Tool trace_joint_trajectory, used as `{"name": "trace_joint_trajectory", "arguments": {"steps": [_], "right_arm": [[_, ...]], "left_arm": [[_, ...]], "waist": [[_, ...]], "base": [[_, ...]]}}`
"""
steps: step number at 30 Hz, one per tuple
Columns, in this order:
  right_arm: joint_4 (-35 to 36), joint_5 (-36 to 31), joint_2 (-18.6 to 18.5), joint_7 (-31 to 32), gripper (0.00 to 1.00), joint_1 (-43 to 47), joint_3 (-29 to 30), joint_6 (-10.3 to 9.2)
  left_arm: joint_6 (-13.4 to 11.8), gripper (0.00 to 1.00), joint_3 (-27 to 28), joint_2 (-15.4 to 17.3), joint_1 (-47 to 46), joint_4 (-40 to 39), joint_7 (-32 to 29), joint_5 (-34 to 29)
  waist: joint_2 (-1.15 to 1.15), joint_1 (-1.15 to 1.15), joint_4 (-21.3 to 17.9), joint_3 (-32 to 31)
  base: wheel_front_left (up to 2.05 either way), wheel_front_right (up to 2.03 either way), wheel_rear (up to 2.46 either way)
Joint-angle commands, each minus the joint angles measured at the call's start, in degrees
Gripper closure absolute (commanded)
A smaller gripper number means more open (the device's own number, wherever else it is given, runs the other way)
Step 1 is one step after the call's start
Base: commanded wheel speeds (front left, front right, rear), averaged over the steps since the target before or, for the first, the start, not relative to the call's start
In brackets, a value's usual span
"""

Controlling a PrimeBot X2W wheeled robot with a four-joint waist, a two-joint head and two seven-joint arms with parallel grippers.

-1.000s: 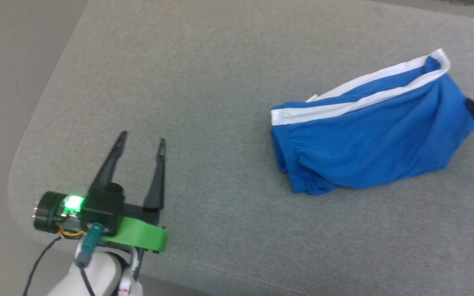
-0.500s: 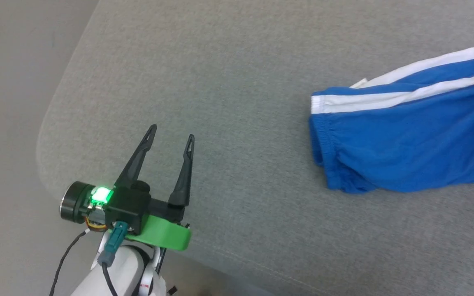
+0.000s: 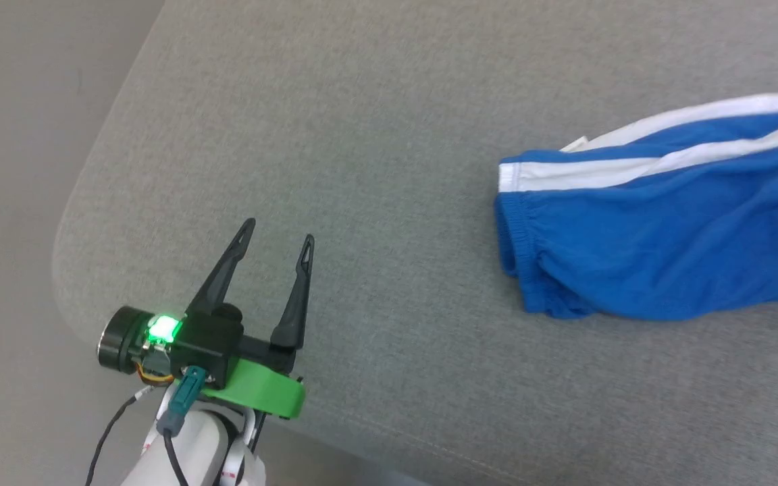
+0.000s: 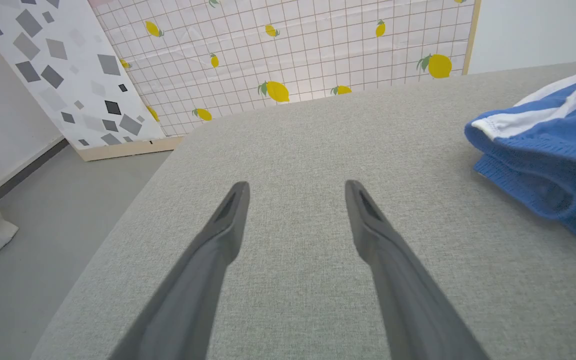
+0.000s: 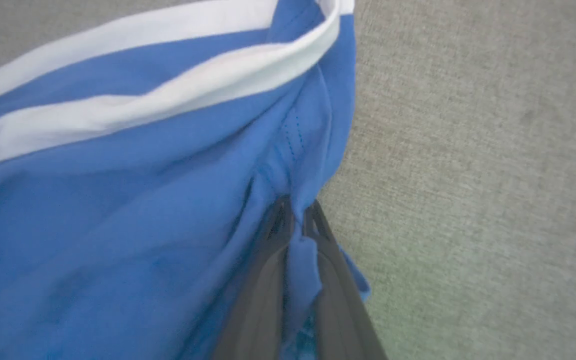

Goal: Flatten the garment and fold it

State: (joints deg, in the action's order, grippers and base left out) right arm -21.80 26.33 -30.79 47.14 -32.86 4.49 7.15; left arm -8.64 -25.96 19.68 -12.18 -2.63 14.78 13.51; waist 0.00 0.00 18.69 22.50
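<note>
Robot at work on laundry: a pair of bright blue shorts (image 3: 652, 250) with white stripe trim was seen lying crumpled on the right side of a grey fabric-covered desk (image 3: 396, 135). Its gathered elastic waistband (image 3: 517, 236) was turned toward the robot's left, and its far end was cut off by the edge of the head view.

The right end effector (image 5: 298, 212) was shown in its own wrist view with its two dark fingers (image 5: 263, 280) drawn together and clamped on a bunched fold at the edge of the blue shorts (image 5: 118, 210). The fold was gripped just below the point where the white stripes (image 5: 143, 100) curved round. Blue cloth was pinched up between the fingers, with bare desk (image 5: 468, 150) just beside them.

The left end effector (image 3: 278, 229) was held over the near-left corner of the desk, well apart from the shorts. Its fingers were spread wide with nothing between them, and a green light (image 3: 163, 327) was lit on its mount, beside a green bracket (image 3: 261, 395).

In the left wrist view, the waistband end of the shorts (image 4: 543, 150) was seen at the right edge. Beyond the desk (image 4: 318, 130), a lemon-printed grid panel (image 4: 318, 45) and a panel of grey squares (image 4: 58, 65) were seen standing on a grey floor (image 4: 68, 200).
</note>
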Motion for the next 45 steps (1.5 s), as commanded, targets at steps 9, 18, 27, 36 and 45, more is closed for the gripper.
{"name": "trace_joint_trajectory", "arguments": {"steps": [9, 18, 27, 36, 45], "right_arm": [[2.96, 1.97, 1.98, -1.70, 1.00, 10.92, 8.72, 0.34], [8.88, -1.38, 10.07, -1.76, 1.00, 22.26, 21.28, 0.34], [11.24, 0.48, 15.05, -5.36, 1.00, 22.13, 22.46, 0.34], [14.88, 5.80, 15.42, -6.05, 1.00, 17.17, 18.22, 0.34], [21.06, 7.18, 18.44, -2.67, 1.00, 15.17, 10.78, 0.34]], "left_arm": [[1.92, 0.00, 0.36, -0.39, 3.21, 1.39, 0.21, -0.20], [2.65, 0.00, 0.23, -0.25, 4.25, 1.82, 0.22, 0.28], [2.82, 0.00, -0.31, 0.29, 5.10, 1.87, 0.07, 0.67], [2.59, 0.00, -0.44, 0.32, 4.65, 2.18, -0.36, 1.23], [2.37, 0.00, -0.75, 0.11, 4.29, 2.99, -0.41, 1.67]], "waist": [[0.00, 0.00, -6.36, -6.78], [0.00, 0.00, -9.10, -8.73], [0.00, 0.00, -10.15, -9.64], [0.00, 0.00, -9.20, -10.95], [0.00, 0.00, -6.71, -12.23]], "base": [[0.00, 0.00, 0.00], [0.00, 0.00, 0.00], [0.00, 0.00, 0.00], [0.00, 0.00, 0.00], [0.00, 0.00, 0.00]]}}
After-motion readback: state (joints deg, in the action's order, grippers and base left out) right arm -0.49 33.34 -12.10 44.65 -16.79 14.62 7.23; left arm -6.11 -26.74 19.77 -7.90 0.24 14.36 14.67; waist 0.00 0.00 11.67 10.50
